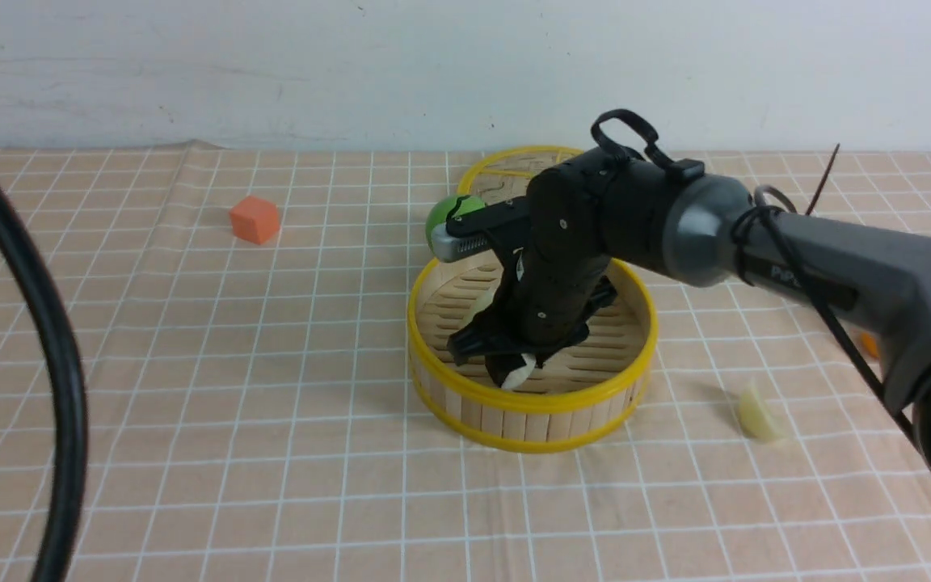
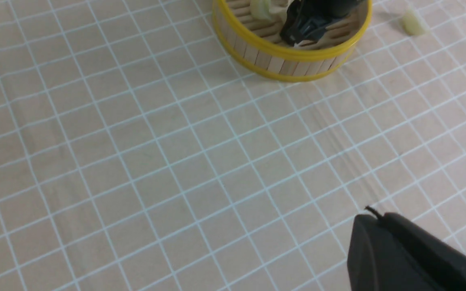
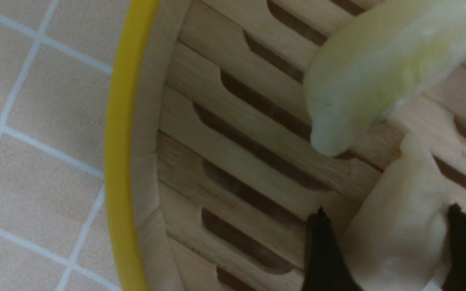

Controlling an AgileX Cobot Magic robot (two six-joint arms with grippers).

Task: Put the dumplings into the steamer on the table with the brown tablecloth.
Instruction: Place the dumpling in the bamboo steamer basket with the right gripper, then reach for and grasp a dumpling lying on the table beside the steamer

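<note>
Right pincer is down inside the steamer, closed on a cream dumpling, with black fingers on either side of it. The wrist camera shows that dumpling low over the slatted floor. Whether it touches the slats I cannot tell. It sits toward the near wall, well inside the yellow rim, so I judge that opening the jaws should leave it in the basket.

Just beside it lies a greenish dumpling, already on the floor and apart from the fingers. From the front, the arm hides most of this. I see only the pale tip under the jaws.

Out on the brown tablecloth a loose dumpling waits, to the robot's right of the steamer and somewhat nearer me. Its long axis looks to slant from far-left to near-right. The right arm is plainly the nearer one, so I would send that arm back for it.

Left pincer hangs closed and empty over bare cloth, well apart from the basket. Its camera shows steamer and loose dumpling together at the picture's far edge, and the right pincer's black fingers down in the basket.
</note>
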